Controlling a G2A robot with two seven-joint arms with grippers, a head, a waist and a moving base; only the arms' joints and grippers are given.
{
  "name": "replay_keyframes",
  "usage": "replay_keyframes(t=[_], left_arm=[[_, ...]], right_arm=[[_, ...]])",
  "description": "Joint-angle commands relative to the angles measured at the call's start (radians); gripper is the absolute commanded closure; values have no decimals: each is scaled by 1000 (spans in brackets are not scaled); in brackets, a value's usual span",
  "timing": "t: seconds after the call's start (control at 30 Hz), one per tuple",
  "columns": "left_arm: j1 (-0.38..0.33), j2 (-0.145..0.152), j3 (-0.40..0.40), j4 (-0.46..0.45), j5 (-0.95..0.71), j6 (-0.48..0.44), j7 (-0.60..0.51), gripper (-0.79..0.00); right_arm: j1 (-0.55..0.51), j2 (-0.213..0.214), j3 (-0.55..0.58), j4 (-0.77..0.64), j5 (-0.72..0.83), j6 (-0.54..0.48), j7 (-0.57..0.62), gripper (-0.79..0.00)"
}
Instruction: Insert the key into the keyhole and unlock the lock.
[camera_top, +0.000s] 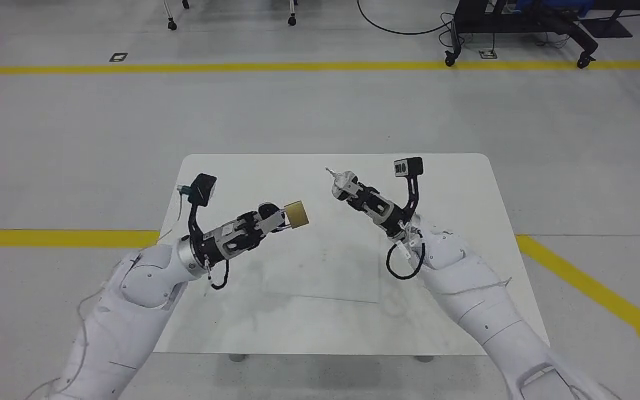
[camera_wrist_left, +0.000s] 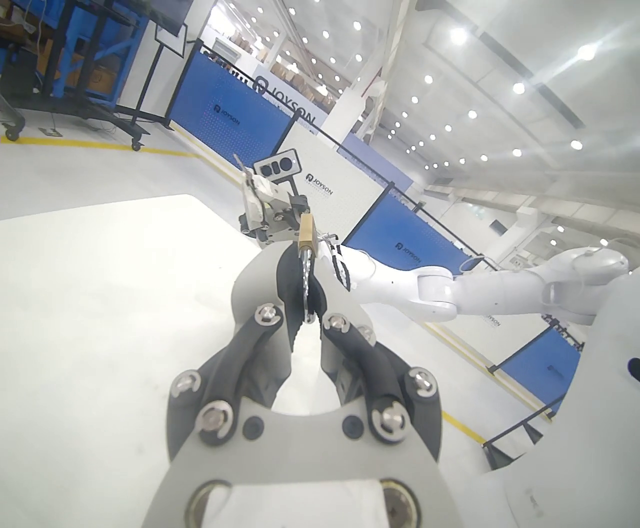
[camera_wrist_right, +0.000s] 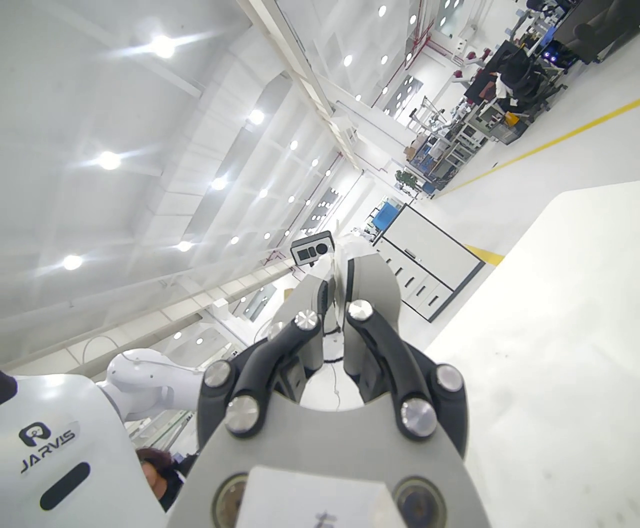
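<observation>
Table (camera_top: 450, 200) white, floor (camera_top: 300, 110) grey with yellow lines (camera_top: 300, 68); left gripper (camera_top: 277, 219) grips lock (camera_top: 296, 213), right gripper (camera_top: 345, 186) pinches key (camera_top: 331, 173).

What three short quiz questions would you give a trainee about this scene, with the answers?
1. True or false: the lock lies on the table.
2. Which gripper holds the key?
3. Fill in the missing word: the key and the lock are ___ (touching / apart).

Key:
1. False. The left gripper holds it in the air by its shackle.
2. The right gripper.
3. Apart. The key is not yet in the keyhole.
</observation>
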Motion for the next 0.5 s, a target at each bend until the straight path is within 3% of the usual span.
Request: replay_keyframes(t=[0.0,0.47], left_arm=[[-3,-5,8,-15,67,9,42,0],[16,-28,27,-48,420,116,295,0]], right_arm=[[5,-9,-10,4,-1,13,6,0],[19,-46,-5,50,110,8,165,0]])
